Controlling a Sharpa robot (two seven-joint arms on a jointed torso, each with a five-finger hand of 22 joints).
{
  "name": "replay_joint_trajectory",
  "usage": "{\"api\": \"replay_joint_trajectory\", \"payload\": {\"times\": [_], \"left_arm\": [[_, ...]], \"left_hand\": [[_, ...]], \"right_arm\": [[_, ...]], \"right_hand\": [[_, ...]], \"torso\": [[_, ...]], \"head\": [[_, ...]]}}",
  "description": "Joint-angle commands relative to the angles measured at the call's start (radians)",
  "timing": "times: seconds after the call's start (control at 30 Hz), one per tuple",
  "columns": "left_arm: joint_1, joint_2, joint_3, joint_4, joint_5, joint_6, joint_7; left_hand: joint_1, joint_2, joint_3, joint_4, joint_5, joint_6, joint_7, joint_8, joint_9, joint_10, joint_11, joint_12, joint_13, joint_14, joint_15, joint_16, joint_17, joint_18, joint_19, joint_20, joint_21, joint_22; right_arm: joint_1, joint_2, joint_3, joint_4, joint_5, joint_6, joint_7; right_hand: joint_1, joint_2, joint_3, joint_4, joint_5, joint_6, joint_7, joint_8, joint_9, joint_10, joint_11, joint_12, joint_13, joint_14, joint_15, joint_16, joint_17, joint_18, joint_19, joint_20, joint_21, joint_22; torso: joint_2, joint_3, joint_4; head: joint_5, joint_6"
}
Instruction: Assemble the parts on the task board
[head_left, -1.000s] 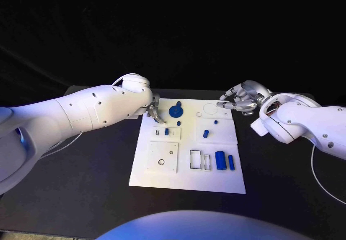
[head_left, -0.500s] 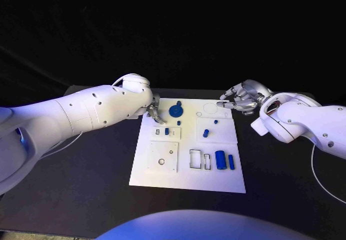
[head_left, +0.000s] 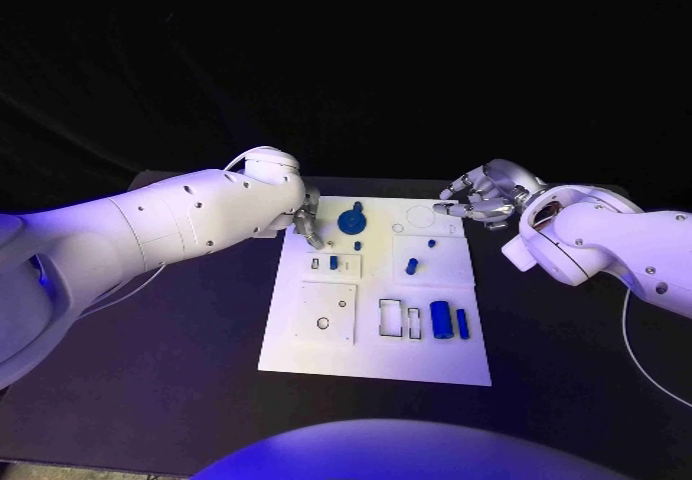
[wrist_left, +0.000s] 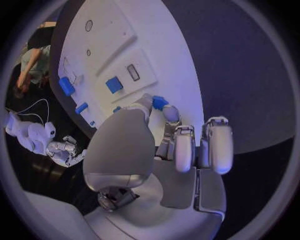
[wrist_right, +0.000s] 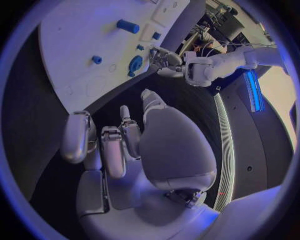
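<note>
We see the black bench (head_left: 173, 340) carrying the white task board (head_left: 378, 360), blue parts on it: a round gear-like part (head_left: 352, 219) at its far end, a cylinder (head_left: 441, 320) at its near right. The left robot hand (head_left: 309, 225) pinches a small blue part (wrist_left: 160, 102) at the board's far left edge. The right robot hand (head_left: 480, 197) hovers beyond the far right corner, fingers apart, holding nothing

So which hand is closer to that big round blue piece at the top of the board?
The left hand. It sits right beside the round blue piece, while the right hand hovers off the task board's far corner.
</note>
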Motion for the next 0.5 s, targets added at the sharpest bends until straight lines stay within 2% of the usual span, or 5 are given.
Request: {"api": "replay_joint_trajectory", "payload": {"times": [0.03, 0.3, 0.5], "left_arm": [[-0.004, -0.001, -0.003, -0.001, 0.029, 0.019, -0.011], [-0.004, -0.006, -0.003, 0.005, 0.070, 0.009, -0.008], [-0.004, -0.015, -0.001, 0.015, 0.098, 0.008, -0.007]], "left_hand": [[0.025, 0.008, 0.055, -0.024, 0.002, 0.001, -0.002, -0.005, -0.006, -0.004, -0.006, -0.002, -0.002, 0.104, -0.005, 0.006, 0.263, -0.002, 0.031, -0.007, -0.003, 0.190], [0.053, 0.008, 0.179, -0.036, -0.001, -0.004, -0.001, -0.022, -0.024, -0.014, -0.007, -0.012, -0.015, 0.104, -0.006, 0.006, 0.263, -0.001, 0.030, -0.009, -0.006, 0.192], [0.026, 0.013, 0.247, -0.028, -0.001, -0.024, 0.009, -0.037, -0.034, -0.021, 0.001, -0.020, -0.028, 0.104, 0.000, 0.006, 0.263, -0.001, 0.028, -0.005, -0.009, 0.192]], "right_arm": [[-0.001, 0.001, 0.000, 0.000, -0.010, 0.010, 0.001], [-0.001, 0.000, 0.000, -0.001, -0.010, 0.009, 0.002], [-0.002, 0.000, 0.000, -0.002, -0.009, 0.010, 0.002]], "right_hand": [[-0.012, -0.001, 0.006, 0.002, 0.006, -0.005, -0.001, 0.004, 0.002, -0.002, -0.001, -0.001, 0.030, 0.085, -0.009, -0.006, 0.181, 0.010, -0.007, -0.001, -0.006, 0.033], [-0.012, 0.000, 0.007, 0.002, 0.007, -0.005, -0.001, 0.005, 0.002, -0.001, -0.001, 0.000, 0.031, 0.084, -0.009, -0.006, 0.181, 0.010, -0.007, -0.001, -0.007, 0.033], [-0.013, 0.000, 0.007, 0.003, 0.007, -0.005, -0.001, 0.005, 0.002, -0.002, -0.001, -0.001, 0.030, 0.084, -0.009, -0.006, 0.181, 0.010, -0.007, -0.001, -0.007, 0.033]], "torso": [[0.000, 0.0001, 0.0004], [0.000, 0.0001, 0.0002], [-0.001, 0.0002, 0.0005]], "head": [[0.000, -0.001], [0.001, 0.000], [0.001, 0.002]]}}
